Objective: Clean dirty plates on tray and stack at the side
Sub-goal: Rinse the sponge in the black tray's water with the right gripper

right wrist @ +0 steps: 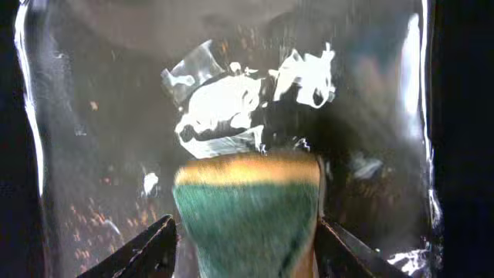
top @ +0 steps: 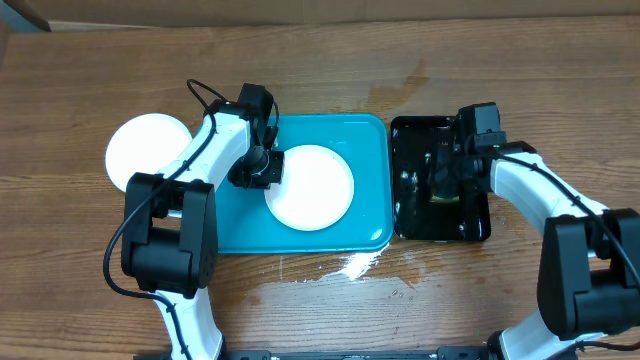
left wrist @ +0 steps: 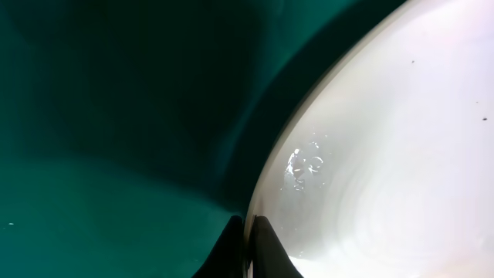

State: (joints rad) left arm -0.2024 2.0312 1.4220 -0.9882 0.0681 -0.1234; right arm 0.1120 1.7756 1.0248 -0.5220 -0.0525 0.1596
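plate (top: 312, 187) on turquoise tray (top: 365, 140), wooden table (top: 80, 80)

A round white plate (top: 320, 190) lies on the large turquoise plastic tray (top: 365, 135), my left gripper (left wrist: 248, 228) at its left rim. A second round white plate (top: 140, 145) lies on the wooden counter (top: 320, 60) left of that tray. Just right sits a narrow black tray (top: 415, 225); in it, a green-and-yellow sponge (right wrist: 247, 201) sits between the fingers of my right gripper (right wrist: 247, 235).
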